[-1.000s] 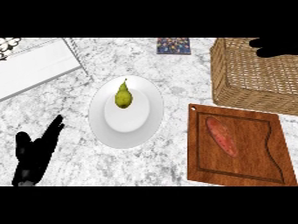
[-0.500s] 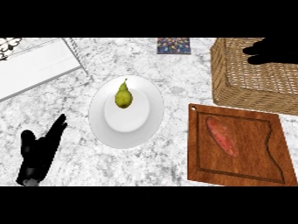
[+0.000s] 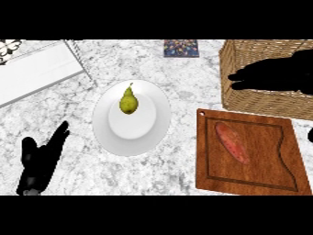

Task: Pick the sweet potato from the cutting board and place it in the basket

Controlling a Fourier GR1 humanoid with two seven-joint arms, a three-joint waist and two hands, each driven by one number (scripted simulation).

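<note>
Sweet potato (image 3: 231, 142) lying on the cutting board (image 3: 254, 176); right hand (image 3: 281, 73) over the basket (image 3: 267, 98), fingers extended, empty; left hand (image 3: 40, 160) resting open on the surface (image 3: 159, 170).

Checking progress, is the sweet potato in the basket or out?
Out. The sweet potato lies on the cutting board, apart from the basket; neither hand holds it.
</note>
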